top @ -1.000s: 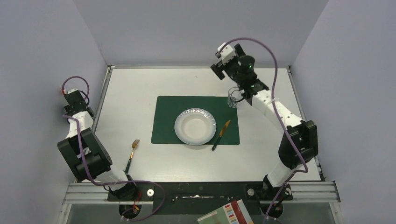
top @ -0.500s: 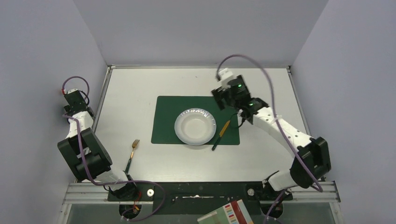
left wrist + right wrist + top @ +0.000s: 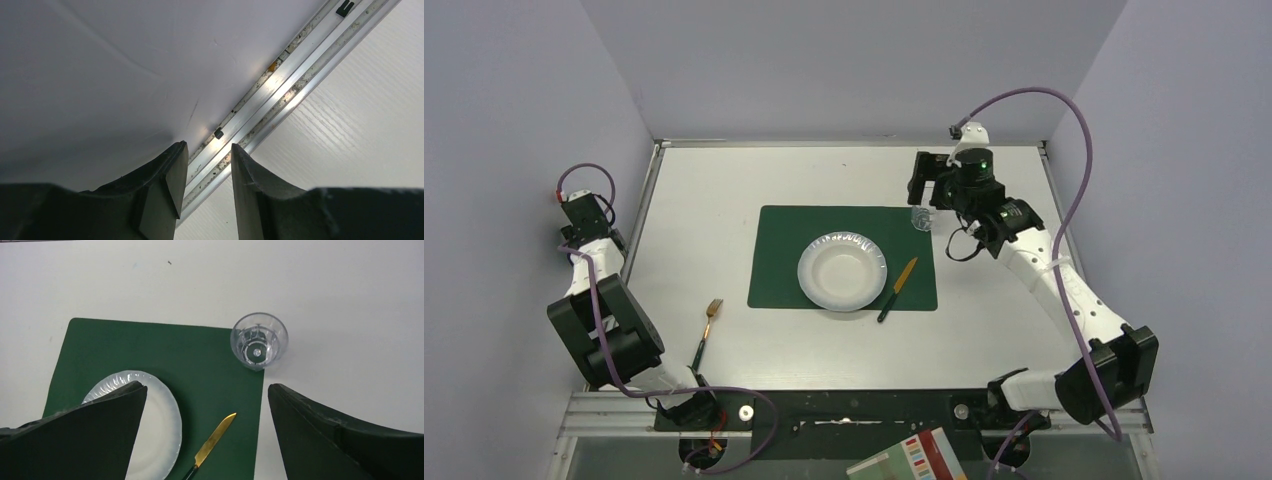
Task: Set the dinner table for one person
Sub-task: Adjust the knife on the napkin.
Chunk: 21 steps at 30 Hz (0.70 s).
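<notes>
Since a moment ago my right arm has swung its elbow out toward 3 o'clock and carried the right pincer [image 3: 207, 387] to the far right corner of the placemat [image 3: 125, 347]; plate, knife and fork have not shifted, and my left arm has not moved.

That right pincer is spread as wide as it goes and grips nothing. In its own view the glass [image 3: 259, 341] stands upright at about 1 o'clock, beyond the fingertips and not between them. The plate [image 3: 160, 420] lies at 7 o'clock in the middle of the mat, and the knife [image 3: 214, 440] is just beside it on the mat.

The left pincer [image 3: 208, 150] is about a quarter open with nothing between the fingers. It points at the metal rim [image 3: 260, 100] where the wall meets the bench [image 3: 714, 190].

I judge the fork [image 3: 705, 333] to be the piece not yet placed. From above it lies on the bare bench off the mat, at 4 o'clock from my left pincer. Its long axis runs nearly 12 to 6, with the tines toward 12. My left arm is clearly the nearer one.

My left wrist view does not show the fork at all. In the right wrist view one finger covers part of the plate, and the lower edge cuts off the knife handle. Whether the glass stands on the mat corner or just off it I cannot tell.
</notes>
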Motion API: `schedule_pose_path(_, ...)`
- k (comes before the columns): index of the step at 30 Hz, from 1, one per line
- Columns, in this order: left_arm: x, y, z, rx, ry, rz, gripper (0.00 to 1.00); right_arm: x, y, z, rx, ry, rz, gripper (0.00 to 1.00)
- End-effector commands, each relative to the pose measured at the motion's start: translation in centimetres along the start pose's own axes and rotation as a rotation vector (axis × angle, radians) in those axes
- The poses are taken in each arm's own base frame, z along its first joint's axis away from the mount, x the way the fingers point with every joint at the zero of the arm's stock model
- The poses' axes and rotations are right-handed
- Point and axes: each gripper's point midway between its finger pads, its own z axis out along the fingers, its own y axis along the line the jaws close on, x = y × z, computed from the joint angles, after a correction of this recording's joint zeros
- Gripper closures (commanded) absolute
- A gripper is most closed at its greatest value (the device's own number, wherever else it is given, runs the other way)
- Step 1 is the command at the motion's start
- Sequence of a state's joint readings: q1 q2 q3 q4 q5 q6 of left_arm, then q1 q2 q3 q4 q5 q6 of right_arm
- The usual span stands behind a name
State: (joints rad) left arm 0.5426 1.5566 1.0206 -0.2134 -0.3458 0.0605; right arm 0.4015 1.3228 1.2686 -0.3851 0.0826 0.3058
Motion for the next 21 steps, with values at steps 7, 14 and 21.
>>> schedule_pose_path(7,-2.3,0.4,-0.4,-0.007,-0.064,-0.035,0.64,8.8,-2.2,-2.4,0.016,0.313,0.506,0.1)
schedule_pose_path(14,-2.5,-0.1,-0.1,0.009,-0.054,-0.04,0.64,18.7,1.0,-3.2,0.004,0.655,0.607,0.13)
schedule_pose_path(21,-2.3,-0.6,-0.2,0.015,-0.052,-0.057,0.64,17.6,-0.9,-1.2,0.334,0.518,0.348,0.19)
